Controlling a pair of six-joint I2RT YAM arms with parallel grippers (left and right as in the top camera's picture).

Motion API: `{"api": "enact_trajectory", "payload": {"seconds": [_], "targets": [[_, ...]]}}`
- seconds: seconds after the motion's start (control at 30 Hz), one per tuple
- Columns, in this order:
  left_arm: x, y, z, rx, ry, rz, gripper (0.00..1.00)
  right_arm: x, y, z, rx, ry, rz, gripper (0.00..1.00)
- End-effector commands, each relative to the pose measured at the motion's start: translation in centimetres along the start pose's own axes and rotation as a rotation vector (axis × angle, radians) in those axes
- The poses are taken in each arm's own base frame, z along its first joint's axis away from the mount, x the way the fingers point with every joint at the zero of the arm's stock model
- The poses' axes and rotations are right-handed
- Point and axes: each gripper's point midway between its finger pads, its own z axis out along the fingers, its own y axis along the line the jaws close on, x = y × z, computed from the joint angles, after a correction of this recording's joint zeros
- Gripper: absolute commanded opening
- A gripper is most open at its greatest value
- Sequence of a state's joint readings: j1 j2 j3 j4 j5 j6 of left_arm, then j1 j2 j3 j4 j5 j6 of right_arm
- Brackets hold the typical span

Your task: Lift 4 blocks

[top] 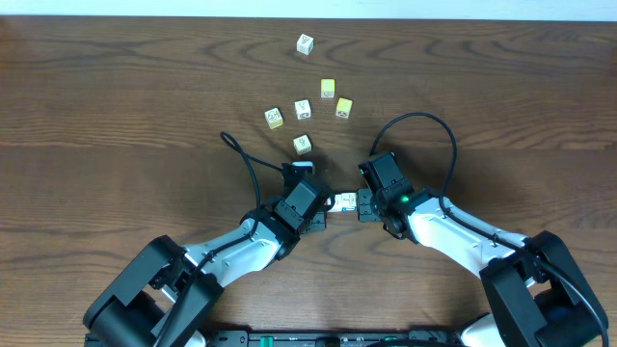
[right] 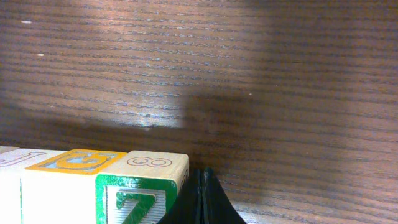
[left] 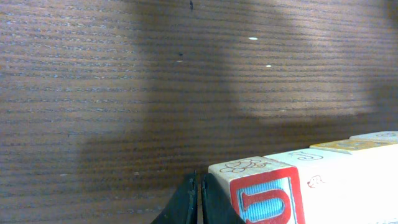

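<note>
- The black left fingers (left: 185, 202) are clenched together with nothing between them. Their outer side presses the end of a row of cubes.
- Touching them is a small wooden letter cube with a red face (left: 267, 199) and a flower drawn on top.
- Next in the row are a white-faced wooden cube with a faint mark (left: 311, 157), an orange-topped wooden cube (left: 348, 145), and one more at the frame edge.
- The black right fingers (right: 214, 199) are also clenched on nothing. They press the far end of the row, against a green-framed wooden cube with a green Z (right: 140, 202).
- From overhead, the row of four blocks (top: 344, 201) sits squeezed end to end between both wrists. I cannot tell whether it is clear of the dark brown wooden tabletop (top: 116, 96).
- Beyond the row lies a loose pale-yellow cube (top: 303, 145).
- Farther out is a cluster of four loose cubes (top: 302, 107), two of them yellow-faced.
- Farthest is a lone white cube (top: 305, 43).
</note>
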State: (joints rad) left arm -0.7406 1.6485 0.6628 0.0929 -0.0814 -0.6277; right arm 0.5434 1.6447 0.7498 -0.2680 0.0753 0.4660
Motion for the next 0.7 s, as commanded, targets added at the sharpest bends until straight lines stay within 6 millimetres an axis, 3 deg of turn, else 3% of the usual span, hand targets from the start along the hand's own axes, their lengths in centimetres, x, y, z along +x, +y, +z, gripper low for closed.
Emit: {"api": "enact_trajectory", "payload": {"seconds": [0.0, 0.37, 0.67], "targets": [[-1.1, -6.7, -1.7, 0.233, 0.013, 0.036, 0.07, 0.9, 3.6, -0.3, -0.176, 0.065, -0.027, 0.01], [-1.2, -6.6, -1.7, 0.229, 0.010, 0.036, 0.07, 0.2, 2.2, -0.1, -0.159, 0.058, 0.010, 0.01], [-1.2, -6.6, -1.6, 0.224, 0.006, 0.036, 0.07, 0.4, 2.3, -0.2, -0.167, 0.068, 0.011, 0.01]]}}
